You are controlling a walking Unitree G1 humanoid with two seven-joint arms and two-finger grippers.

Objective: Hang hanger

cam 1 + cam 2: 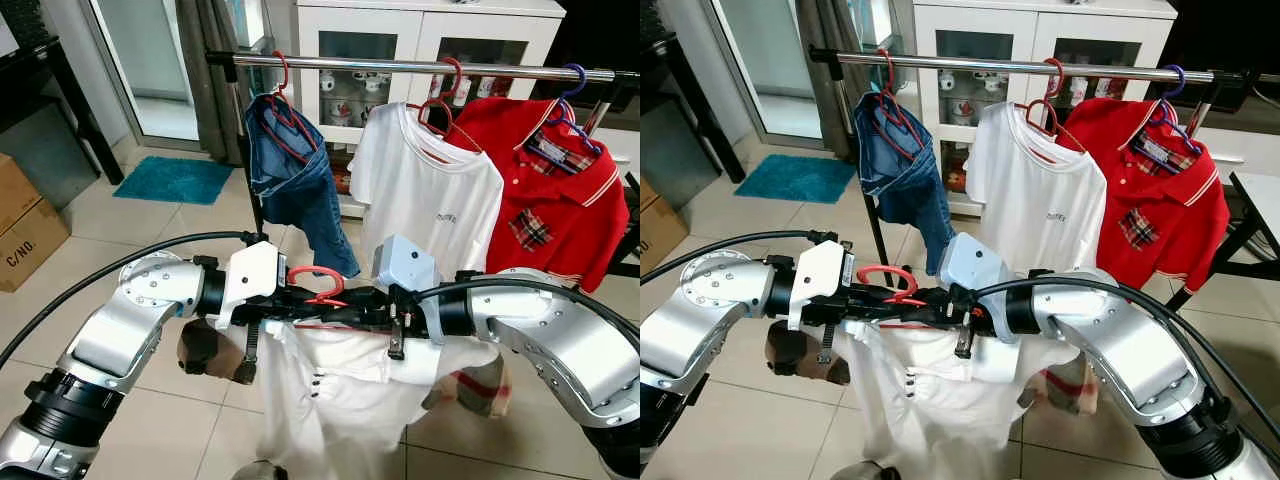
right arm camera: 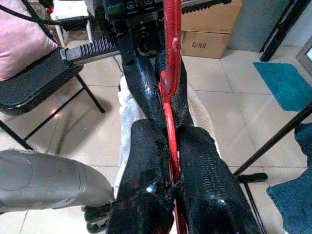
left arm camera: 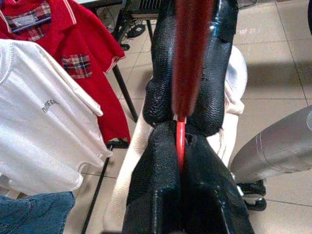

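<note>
While both arms meet in front of the chest, the left gripper and right gripper each pinch the red hanger from opposite sides, fingers clamped tight on its plastic. A white shirt droops from it, near and well below the steel rail, which stands farther off. Free rail lies between the denim shorts and the white T-shirt; the red polo hangs at the right. The small hook could miss the rail or snag a neighbouring garment if the lift is crooked, and the shirt may slip off.
</note>
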